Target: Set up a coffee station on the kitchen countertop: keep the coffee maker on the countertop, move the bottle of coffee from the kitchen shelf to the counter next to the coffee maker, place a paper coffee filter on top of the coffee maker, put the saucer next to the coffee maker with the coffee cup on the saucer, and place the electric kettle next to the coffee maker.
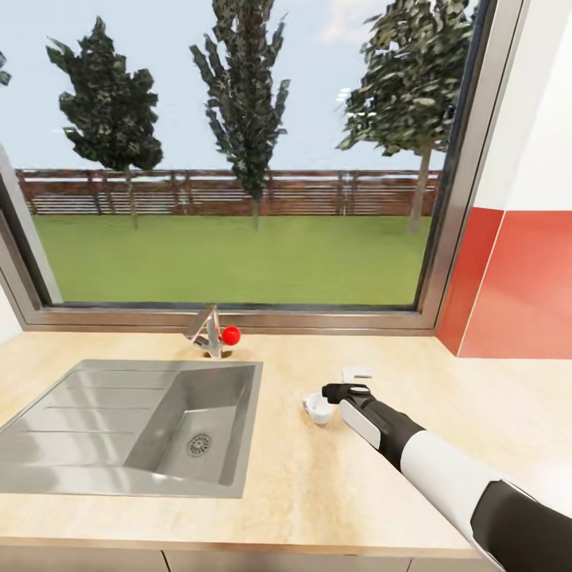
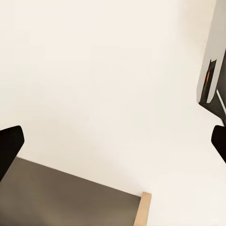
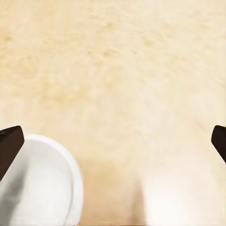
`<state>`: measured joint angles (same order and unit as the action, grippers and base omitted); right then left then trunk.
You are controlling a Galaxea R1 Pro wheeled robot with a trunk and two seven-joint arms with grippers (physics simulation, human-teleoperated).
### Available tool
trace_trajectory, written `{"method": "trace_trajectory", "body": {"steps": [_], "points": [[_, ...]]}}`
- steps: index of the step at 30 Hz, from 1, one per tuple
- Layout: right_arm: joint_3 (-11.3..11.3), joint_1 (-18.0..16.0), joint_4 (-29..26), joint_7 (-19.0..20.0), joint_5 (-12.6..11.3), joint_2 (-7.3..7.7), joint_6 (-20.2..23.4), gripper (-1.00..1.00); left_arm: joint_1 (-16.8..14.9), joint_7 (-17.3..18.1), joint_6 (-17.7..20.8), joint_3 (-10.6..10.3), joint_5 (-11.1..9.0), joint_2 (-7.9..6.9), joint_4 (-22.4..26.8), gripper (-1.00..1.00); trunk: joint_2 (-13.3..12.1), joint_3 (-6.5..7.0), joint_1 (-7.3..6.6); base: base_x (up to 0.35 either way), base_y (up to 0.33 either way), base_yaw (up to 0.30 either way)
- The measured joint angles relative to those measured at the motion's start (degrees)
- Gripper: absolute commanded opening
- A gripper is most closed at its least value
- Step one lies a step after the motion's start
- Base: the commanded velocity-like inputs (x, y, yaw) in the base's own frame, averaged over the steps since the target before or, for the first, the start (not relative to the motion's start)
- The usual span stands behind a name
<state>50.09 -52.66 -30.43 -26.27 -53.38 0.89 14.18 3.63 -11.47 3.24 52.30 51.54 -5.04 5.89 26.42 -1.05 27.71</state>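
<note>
The right gripper [image 1: 330, 397] hangs spread wide over the kitchen countertop [image 1: 302, 492], with a small white piece, likely the coffee cup [image 1: 317, 411], just beside it, right of the sink [image 1: 143, 421]. It looks light, stiff, slick and breakable: pinch the rim gently.

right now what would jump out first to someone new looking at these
The big window with trees and lawn behind the countertop catches the eye first. Next comes the steel sink at the left, with a red-knobbed tap behind it. Then the right arm reaching over the wood, its right gripper open beside a small white object.
</note>
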Motion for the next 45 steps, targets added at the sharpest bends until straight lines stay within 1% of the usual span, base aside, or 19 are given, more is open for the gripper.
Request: {"method": "trace_trajectory", "body": {"steps": [16,32,45], "points": [[0.00,0.45,0.00,0.03,-0.01,0.00,0.00,1.00,0.00,0.00,0.00,0.00,0.00,0.00,0.00,1.00,0.00,0.00,0.02,0.017,0.000,0.000],[0.09,3.36,-0.06,0.08,0.04,-0.09,0.00,1.00,-0.01,0.00,0.00,0.08,0.00,0.00,0.00,1.00,0.00,0.00,0.02,0.000,0.000,0.000],[0.09,4.37,-0.09,0.08,0.05,-0.09,0.00,1.00,0.00,0.00,0.00,0.08,0.00,0.01,0.00,1.00,0.00,0.00,0.01,0.000,0.000,0.000]]}}
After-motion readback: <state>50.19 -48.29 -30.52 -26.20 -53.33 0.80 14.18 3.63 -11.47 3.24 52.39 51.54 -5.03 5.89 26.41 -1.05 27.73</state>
